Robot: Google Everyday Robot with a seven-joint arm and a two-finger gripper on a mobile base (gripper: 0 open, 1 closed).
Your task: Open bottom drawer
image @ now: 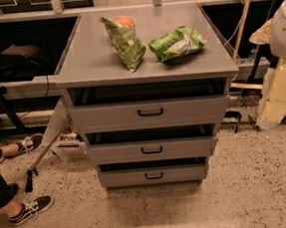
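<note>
A grey metal cabinet [143,61] stands in the middle of the camera view with three drawers, each with a black bar handle. The bottom drawer [123,178] has the narrowest front and sits just above the floor. Its handle [154,175] is centred on the front. A dark gap shows above its front, so it stands pulled out a little, as do the two drawers above it. My pale arm comes down along the right edge, and my gripper [266,117] hangs at its lower end. It is to the right of the cabinet and well clear of every drawer.
On the cabinet top lie two green snack bags [125,45] [177,44] and an orange-filled cup [123,21]. A person's legs and sneakers [30,208] are on the floor at left, beside a stick [42,157] leaning by the cabinet. Speckled floor lies in front.
</note>
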